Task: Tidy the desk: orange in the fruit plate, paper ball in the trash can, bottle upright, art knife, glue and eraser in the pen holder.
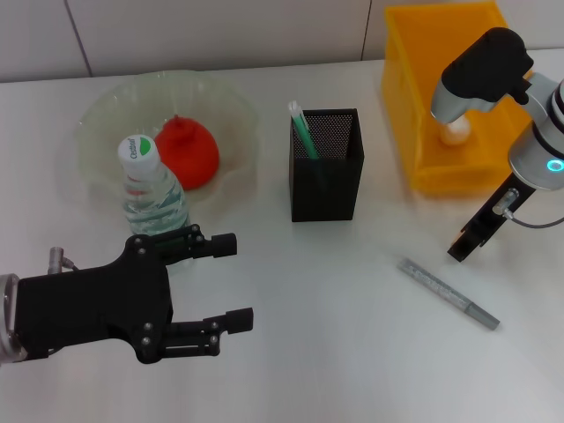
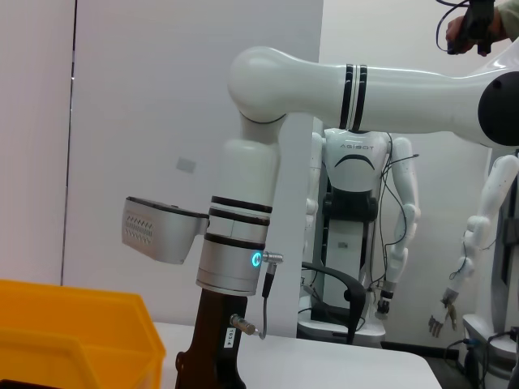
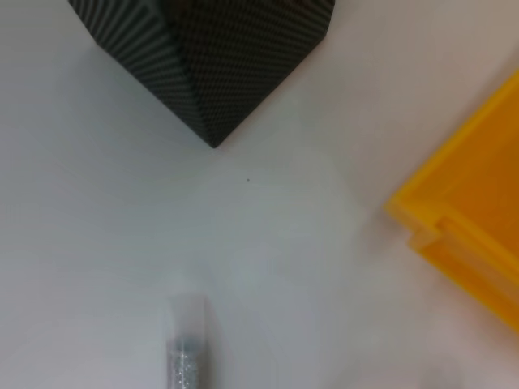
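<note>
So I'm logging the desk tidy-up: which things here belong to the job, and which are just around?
Job things:
orange in the plate
bottle, upright
pen holder, green stick inside
yellow bin, paper ball inside
grey glue stick, lying on the desk
left gripper, open
right gripper

Just around:
other robots behind the desk

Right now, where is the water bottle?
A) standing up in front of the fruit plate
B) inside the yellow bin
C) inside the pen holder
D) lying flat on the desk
A: the bottle stands cap up in front of the fruit plate, just behind the left gripper.
</note>
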Available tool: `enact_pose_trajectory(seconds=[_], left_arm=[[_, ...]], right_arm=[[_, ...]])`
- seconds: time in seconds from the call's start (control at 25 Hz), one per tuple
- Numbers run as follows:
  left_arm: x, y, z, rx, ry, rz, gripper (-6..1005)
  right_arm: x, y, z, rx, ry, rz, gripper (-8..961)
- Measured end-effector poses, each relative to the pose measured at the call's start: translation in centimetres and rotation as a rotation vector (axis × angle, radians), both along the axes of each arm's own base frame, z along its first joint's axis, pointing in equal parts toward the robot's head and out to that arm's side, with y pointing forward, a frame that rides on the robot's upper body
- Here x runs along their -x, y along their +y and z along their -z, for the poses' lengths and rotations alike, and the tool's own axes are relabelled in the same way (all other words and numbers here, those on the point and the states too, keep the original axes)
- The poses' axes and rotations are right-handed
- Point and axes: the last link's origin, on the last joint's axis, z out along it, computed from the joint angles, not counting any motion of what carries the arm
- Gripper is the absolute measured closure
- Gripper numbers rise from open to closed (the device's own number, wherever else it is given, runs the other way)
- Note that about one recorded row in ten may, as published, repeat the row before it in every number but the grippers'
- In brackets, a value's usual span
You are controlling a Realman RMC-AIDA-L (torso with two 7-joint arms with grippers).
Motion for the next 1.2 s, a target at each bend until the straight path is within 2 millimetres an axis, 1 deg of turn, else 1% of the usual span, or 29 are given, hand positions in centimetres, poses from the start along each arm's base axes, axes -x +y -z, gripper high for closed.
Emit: enact_pose_trajectory(seconds=[0.4,0.6,0.84,1.2], left_arm=[[0.0,0.0,0.0,0.001,-0.002,0.0,197],[0.0,-0.1,0.0,0.0,-0.002,0.0,197],[0.1,-0.1,0.0,0.0,-0.002,-0.001,197],[0.1,-0.1,0.0,-0.002,-0.002,0.0,197]], right_arm=[[0.2,0.1,0.1,-0.007,0.0,0.006,416],[0.3,0.1,0.3,-0.008,0.0,0.013,567],[0.8,0.3,-0.1,-0.018,0.004,0.006,562],[2.7,0.2,-1.8,-0.075,0.053,-0.042,556]])
